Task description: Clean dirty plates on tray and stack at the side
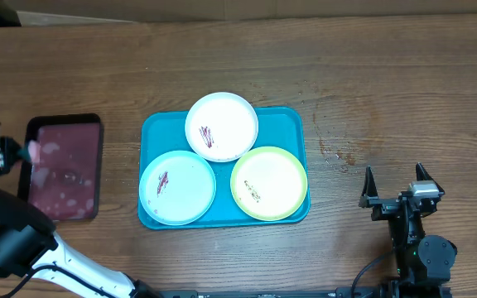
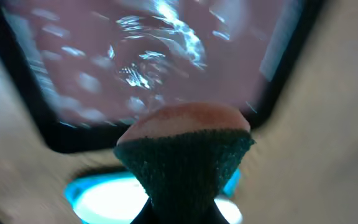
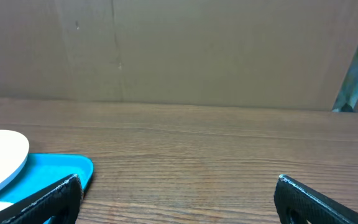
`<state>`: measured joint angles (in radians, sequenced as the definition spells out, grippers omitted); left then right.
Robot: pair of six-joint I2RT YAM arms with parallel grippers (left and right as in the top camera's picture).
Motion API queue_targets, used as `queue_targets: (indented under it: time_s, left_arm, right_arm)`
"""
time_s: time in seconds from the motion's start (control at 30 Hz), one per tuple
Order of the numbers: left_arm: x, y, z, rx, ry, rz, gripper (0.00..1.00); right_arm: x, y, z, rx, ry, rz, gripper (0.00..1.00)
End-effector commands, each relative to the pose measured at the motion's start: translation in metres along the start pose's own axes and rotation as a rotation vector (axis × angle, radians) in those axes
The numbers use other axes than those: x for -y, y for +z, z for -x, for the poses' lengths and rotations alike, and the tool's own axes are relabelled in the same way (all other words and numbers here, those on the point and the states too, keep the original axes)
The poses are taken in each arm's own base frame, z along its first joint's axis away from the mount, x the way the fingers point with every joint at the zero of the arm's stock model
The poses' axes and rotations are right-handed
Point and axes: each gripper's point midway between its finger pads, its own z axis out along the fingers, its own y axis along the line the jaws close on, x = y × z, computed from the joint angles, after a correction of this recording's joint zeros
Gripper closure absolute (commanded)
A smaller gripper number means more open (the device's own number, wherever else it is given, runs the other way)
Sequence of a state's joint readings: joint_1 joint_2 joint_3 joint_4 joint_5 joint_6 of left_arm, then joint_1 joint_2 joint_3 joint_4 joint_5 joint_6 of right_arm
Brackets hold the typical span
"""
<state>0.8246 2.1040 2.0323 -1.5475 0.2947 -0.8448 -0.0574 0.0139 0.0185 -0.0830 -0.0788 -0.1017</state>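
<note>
Nearest you, your right gripper hangs with its jaws spread full and nothing in them, over the bare wooden bench right of the work. Your left gripper is pinched tight on a pink-topped sponge with a dark green scouring face. It holds the sponge over the left edge of the small black-rimmed maroon tray, whose bottom glistens with water or suds (the wrist view is too blurred to say which). I judge you are at the loading step, with the sponge in hand and no scrubbing begun. The large teal-blue rectangular plastic tray sits mid-bench with all three smeared plates on it. The light blue round plastic plate is near left and the pale yellow-green round plate near right. The white round plate lies behind them, overhanging the tray's far rim. Nothing is stacked at the side yet. Next you need to lift the sponge over the maroon rim, cross the narrow strip of bare bench, clear the teal tray's raised rim and come down on the light blue plate, the closest. The plates crowd one another, so scrubbing may shove one into its neighbour. Open room for the stack lies right of the teal tray and across the far bench.
</note>
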Motion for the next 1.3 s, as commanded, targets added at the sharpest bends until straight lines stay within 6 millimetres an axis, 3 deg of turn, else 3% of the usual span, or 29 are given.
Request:
queue_targets:
  time_s: [0.0,0.07,0.13,0.23,0.3,0.47,0.57,0.63,0.73,0.83,0.97,1.13,1.2,1.27]
  left_arm:
    - [-0.027,0.018,0.015,0.138,-0.067,0.189,0.96]
    - [-0.026,0.025,0.007,0.096,-0.061,0.181,0.96]
    - [-0.009,0.028,-0.018,-0.048,-0.015,0.083,0.96]
    - [0.024,0.013,-0.049,-0.24,0.078,-0.132,0.96]
    - [0.035,-0.002,-0.059,-0.3,0.085,-0.212,0.96]
    - [0.034,-0.01,-0.038,-0.158,0.119,-0.174,0.96]
    - [0.002,0.008,0.005,0.122,0.092,0.094,0.96]
    - [-0.019,0.025,0.017,0.253,0.07,0.268,0.96]
    - [-0.019,0.047,0.006,0.235,0.151,0.308,0.96]
    - [-0.003,0.05,-0.011,0.179,0.25,0.254,0.96]
    - [0.016,0.018,-0.02,0.176,0.355,0.186,0.96]
    - [0.028,-0.052,-0.031,0.252,0.464,0.124,0.96]
    - [0.047,-0.071,-0.051,0.239,0.634,0.012,0.96]
    - [0.056,-0.087,-0.076,0.233,0.697,-0.073,0.96]
  right_arm:
    - [0.0,0.0,-0.002,0.003,0.0,-0.001,0.0]
    - [0.0,0.0,-0.002,0.003,0.0,-0.001,0.0]
    - [0.0,0.0,-0.002,0.003,0.0,-0.001,0.0]
    - [0.0,0.0,-0.002,0.003,0.0,-0.001,0.0]
    - [0.0,0.0,-0.002,0.003,-0.001,-0.001,0.0]
    - [0.0,0.0,-0.002,0.003,0.0,-0.001,0.0]
    - [0.0,0.0,-0.002,0.003,0.0,-0.001,0.0]
    - [0.0,0.0,-0.002,0.003,0.0,-0.001,0.0]
    - [0.0,0.0,-0.002,0.003,0.0,-0.001,0.0]
    - [0.0,0.0,-0.002,0.003,0.0,-0.001,0.0]
    - [0.0,0.0,-0.002,0.003,0.0,-0.001,0.0]
    - [0.0,0.0,-0.002,0.003,0.0,-0.001,0.0]
    - [0.0,0.0,-0.002,0.003,-0.001,-0.001,0.0]
    - [0.0,0.0,-0.002,0.003,-0.001,-0.001,0.0]
